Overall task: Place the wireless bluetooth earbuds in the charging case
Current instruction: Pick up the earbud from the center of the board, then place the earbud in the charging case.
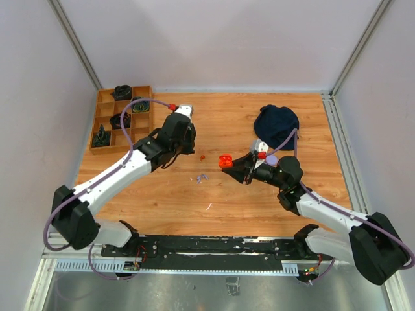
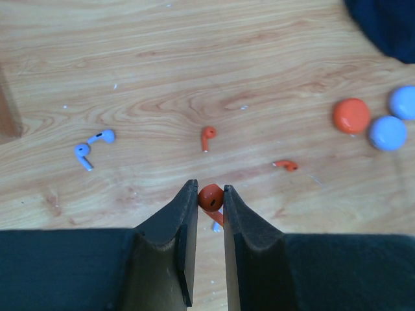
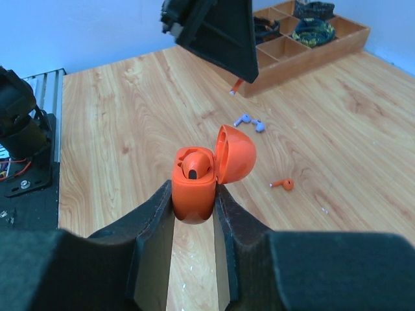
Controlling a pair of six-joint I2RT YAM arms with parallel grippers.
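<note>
My left gripper (image 2: 211,189) is shut on an orange-red earbud (image 2: 210,198), held above the table with its stem hanging down. My right gripper (image 3: 194,191) is shut on the orange-red charging case (image 3: 193,194). The case's lid (image 3: 235,154) stands open and one orange-red earbud (image 3: 194,165) sits inside it. In the top view the case (image 1: 225,161) is right of the left gripper (image 1: 183,137). Loose on the wood lie two orange-red earbuds (image 2: 207,137) (image 2: 285,165) and a pair of lilac earbuds (image 2: 91,146).
A wooden compartment tray (image 1: 120,120) with dark items stands at the back left. A dark blue cloth (image 1: 275,124) lies at the back right. One orange-red puck (image 2: 351,115) and two lilac pucks (image 2: 388,132) lie near the cloth.
</note>
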